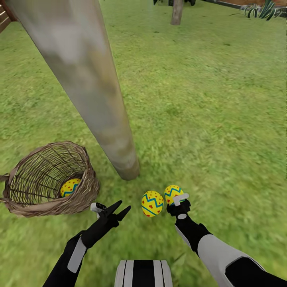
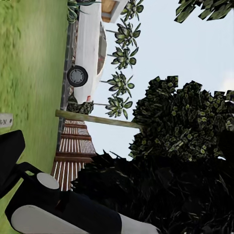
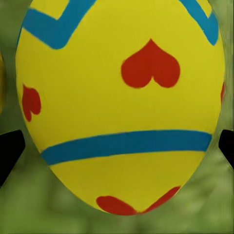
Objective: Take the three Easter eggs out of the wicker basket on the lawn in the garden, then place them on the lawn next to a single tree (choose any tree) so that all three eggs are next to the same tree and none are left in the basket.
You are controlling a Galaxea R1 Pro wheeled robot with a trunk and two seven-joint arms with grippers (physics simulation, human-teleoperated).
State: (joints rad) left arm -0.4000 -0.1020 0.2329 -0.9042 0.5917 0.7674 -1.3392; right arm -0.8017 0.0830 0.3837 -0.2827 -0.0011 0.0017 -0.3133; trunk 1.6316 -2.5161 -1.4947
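The tree [image 1: 91,87], a thick pale grey-beige trunk, leans up from the lawn [image 1: 207,111] in the head view. Left of its base the wicker basket [image 1: 52,179] lies tipped toward me with one Easter egg [image 1: 70,187] inside. Another Easter egg [image 1: 152,203] rests on the grass just in front of the trunk's foot. Beside it, my right gripper [image 1: 178,200] is open around a third Easter egg [image 1: 173,193] [image 3: 122,107], low over the grass, with black fingertips [image 3: 9,151] clear of its flanks. My left gripper [image 1: 124,205] hangs open and empty between basket and eggs.
A second trunk [image 1: 177,12] stands far back, with spiky plants [image 1: 261,10] at the back right. Open grass stretches to the right and behind the tree. The left wrist view looks sideways at a slat fence [image 2: 73,161], a white car [image 2: 90,48] and a dark-leaved tree [image 2: 180,122].
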